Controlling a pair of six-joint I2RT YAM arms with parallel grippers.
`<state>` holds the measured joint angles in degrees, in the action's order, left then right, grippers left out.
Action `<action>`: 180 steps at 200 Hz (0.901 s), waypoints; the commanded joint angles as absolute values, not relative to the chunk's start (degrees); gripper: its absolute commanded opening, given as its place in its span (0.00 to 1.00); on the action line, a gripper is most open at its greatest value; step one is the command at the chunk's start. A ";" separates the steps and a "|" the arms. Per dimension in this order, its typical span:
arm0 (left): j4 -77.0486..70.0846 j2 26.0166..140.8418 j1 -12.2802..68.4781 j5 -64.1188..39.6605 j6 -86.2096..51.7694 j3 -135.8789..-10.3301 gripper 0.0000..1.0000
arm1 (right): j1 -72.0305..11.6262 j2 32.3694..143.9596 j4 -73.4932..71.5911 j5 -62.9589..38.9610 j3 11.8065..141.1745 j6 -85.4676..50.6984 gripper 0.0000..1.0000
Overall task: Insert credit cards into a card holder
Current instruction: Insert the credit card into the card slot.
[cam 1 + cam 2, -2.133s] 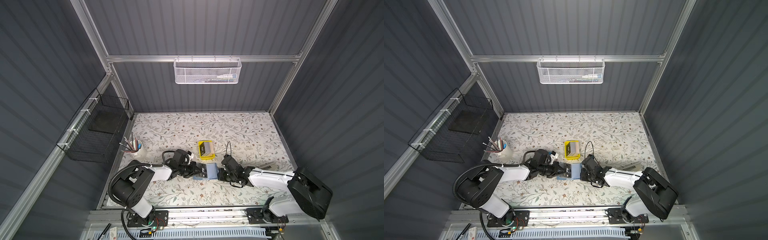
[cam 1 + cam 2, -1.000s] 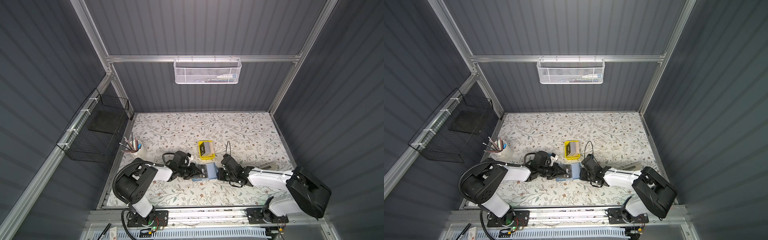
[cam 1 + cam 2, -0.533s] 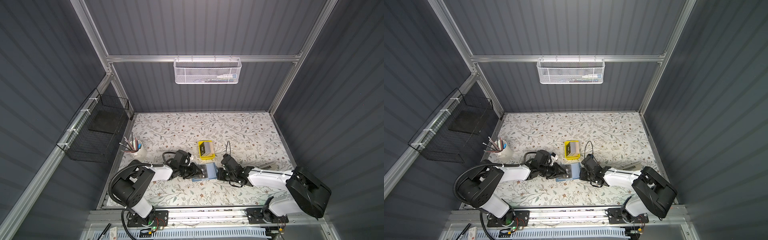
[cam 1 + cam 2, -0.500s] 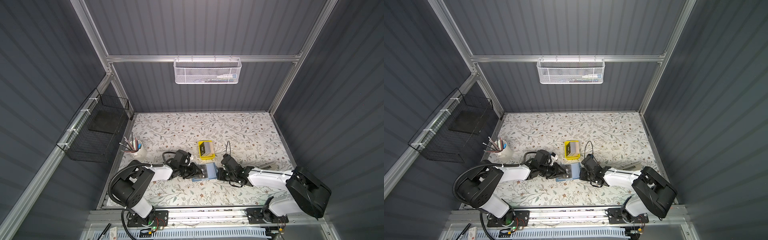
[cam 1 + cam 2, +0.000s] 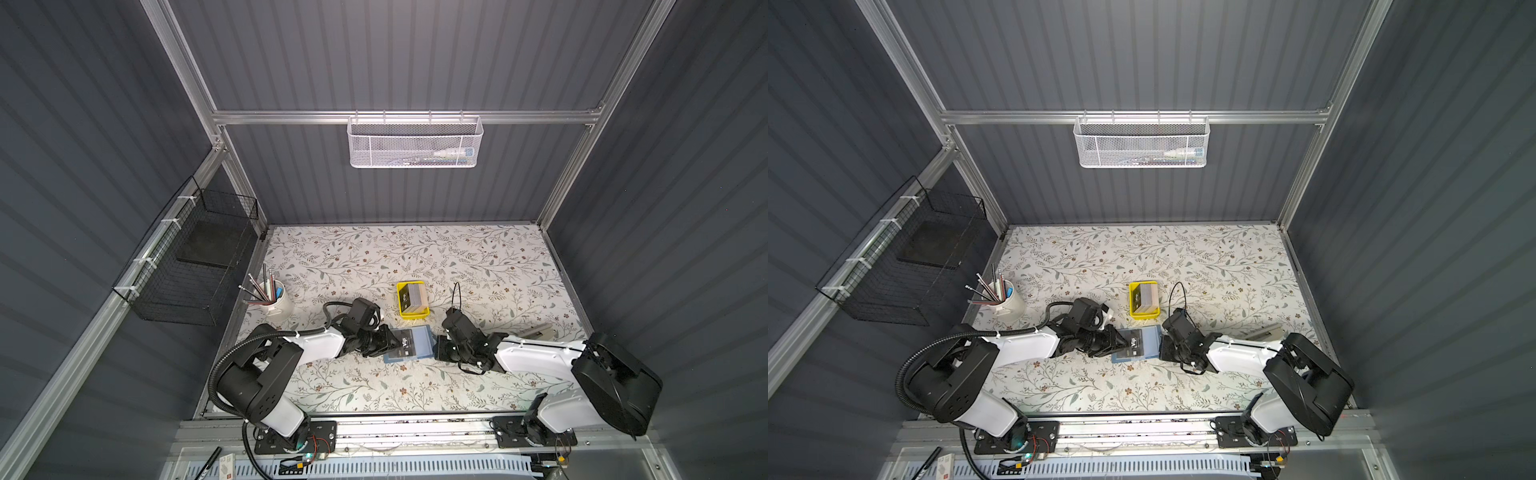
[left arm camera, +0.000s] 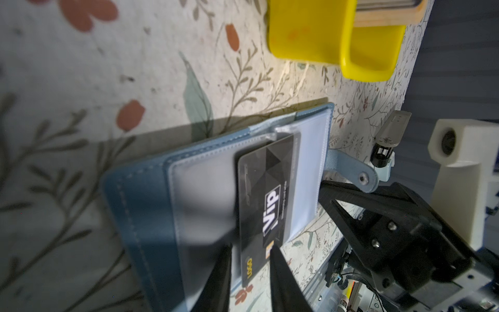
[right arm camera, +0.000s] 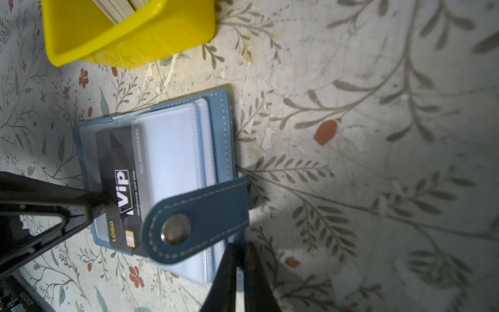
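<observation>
Left wrist alone shows jaws parted over card (image 6: 266, 189).

Two-arm unit: exterior finish
White moulded link shells (image 5: 318, 345) join black joint housings (image 5: 615, 386); a black corrugated conduit (image 5: 219, 363) loops by the left arm (image 5: 257, 376) (right arm (image 5: 536, 358): a thin black cable (image 5: 459, 296)); the black right gripper (image 5: 437, 349) body carries silver screws (image 6: 390, 226).

In a top view, the holder (image 5: 419, 338) lay at lower centre on the tabletop (image 5: 478, 270), with a card (image 5: 405, 344) on its left half. The tray (image 5: 412, 314) sat just behind it and the cup (image 5: 280, 309) well left. The left tool (image 5: 392, 341) and the right tool (image 5: 438, 348) flanked it.
</observation>
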<state>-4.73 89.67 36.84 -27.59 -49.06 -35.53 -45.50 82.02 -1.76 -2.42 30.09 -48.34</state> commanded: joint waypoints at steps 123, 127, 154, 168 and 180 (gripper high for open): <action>-7.91 94.67 40.51 -26.66 -50.72 -37.95 0.23 | -45.44 82.71 -1.76 -2.70 29.62 -47.54 0.11; -7.91 94.74 40.59 -26.63 -50.79 -37.97 0.23 | -45.46 82.71 -1.78 -2.72 29.66 -47.56 0.11; -7.91 95.44 40.88 -26.45 -50.71 -38.76 0.23 | -45.57 82.66 -1.88 -2.57 29.53 -47.54 0.11; -8.04 95.92 41.10 -26.45 -50.69 -39.25 0.22 | -45.53 82.56 -1.91 -2.57 29.51 -47.63 0.11; -8.17 96.31 41.30 -26.45 -50.70 -39.57 0.22 | -45.53 82.70 -1.90 -2.63 29.51 -47.62 0.11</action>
<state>-9.28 94.67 40.77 -27.40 -50.43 -38.37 -45.50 82.02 -1.89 -2.42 30.06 -48.34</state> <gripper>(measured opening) 0.226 0.108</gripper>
